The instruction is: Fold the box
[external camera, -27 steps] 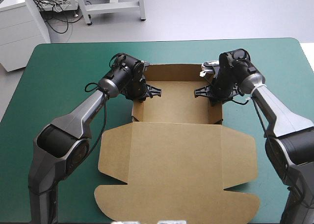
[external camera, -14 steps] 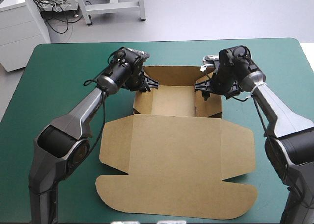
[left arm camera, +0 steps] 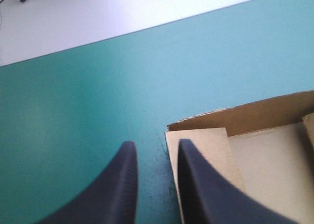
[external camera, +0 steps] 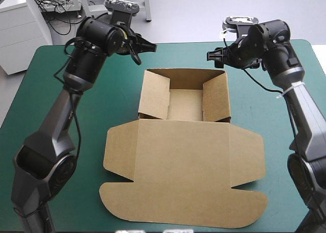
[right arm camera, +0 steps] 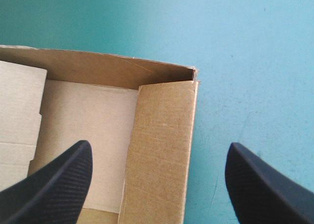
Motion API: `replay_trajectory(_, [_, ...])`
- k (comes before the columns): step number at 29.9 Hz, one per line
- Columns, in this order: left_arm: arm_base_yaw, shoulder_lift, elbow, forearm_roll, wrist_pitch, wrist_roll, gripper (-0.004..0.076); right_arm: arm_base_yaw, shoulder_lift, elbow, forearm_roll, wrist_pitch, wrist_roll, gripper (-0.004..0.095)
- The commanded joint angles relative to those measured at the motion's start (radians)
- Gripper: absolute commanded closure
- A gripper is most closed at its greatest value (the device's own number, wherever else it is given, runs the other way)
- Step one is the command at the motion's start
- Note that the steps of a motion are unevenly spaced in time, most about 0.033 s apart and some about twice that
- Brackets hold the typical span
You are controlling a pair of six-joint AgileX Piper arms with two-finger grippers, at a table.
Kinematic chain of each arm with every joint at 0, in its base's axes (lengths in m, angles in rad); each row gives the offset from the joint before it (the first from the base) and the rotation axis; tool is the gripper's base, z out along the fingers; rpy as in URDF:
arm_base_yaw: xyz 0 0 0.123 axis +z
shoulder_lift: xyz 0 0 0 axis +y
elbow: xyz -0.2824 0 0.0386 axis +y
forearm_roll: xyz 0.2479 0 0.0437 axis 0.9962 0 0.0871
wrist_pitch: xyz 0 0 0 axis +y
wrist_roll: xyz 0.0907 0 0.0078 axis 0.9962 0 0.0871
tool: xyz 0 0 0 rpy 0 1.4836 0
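1. High view first: just before, both grippers were down inside the box point(external camera: 184, 141), one against each side wall. Now they are lifted clear. The left gripper point(external camera: 146, 53) hangs in the upper left of the frame and the right gripper point(external camera: 214, 58) in the upper right, each above a far corner and touching no board.
2. The left gripper's black fingers stand a narrow gap apart with nothing between them. The right gripper's are spread wide, also empty. Its wrist view looks down past them onto the right wall and the far corner.
3. For your task this reads as the side walls raised and let go. The right wall point(external camera: 216, 96) leans inward over the tray floor. The left wall point(external camera: 154, 95) leans inward too, so both look unsettled and could sag. You would do well to check them before the next fold.
4. The box sits at the middle of the teal-green desk point(external camera: 61, 90). Its open tray lies toward the top of the frame, mouth upward. The lid point(external camera: 186, 192) lies flat, reaching toward the bottom of the frame.
5. The long axis of the box runs from top to bottom of the frame. The lid's rounded flap ends point at the bottom edge, and the tray's back wall faces the top.
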Motion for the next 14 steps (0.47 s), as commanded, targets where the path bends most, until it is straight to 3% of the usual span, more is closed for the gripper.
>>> replay_trajectory(1, [-0.001,-0.129,-0.028,-0.126,0.041,0.074,0.0748,-0.006,-0.092,-0.032,-0.003,0.001,0.006,0.0214])
replay_trajectory(7, [-0.001,-0.267,0.072,-0.307,0.041,0.155,0.0756,-0.006,-0.106,-0.032,0.056,0.003,0.008,0.0214])
replay_trajectory(14, [-0.001,-0.519,0.393,-0.319,0.041,0.213,0.0756,-0.007,-0.123,0.038,0.02,0.003,0.009,0.0214])
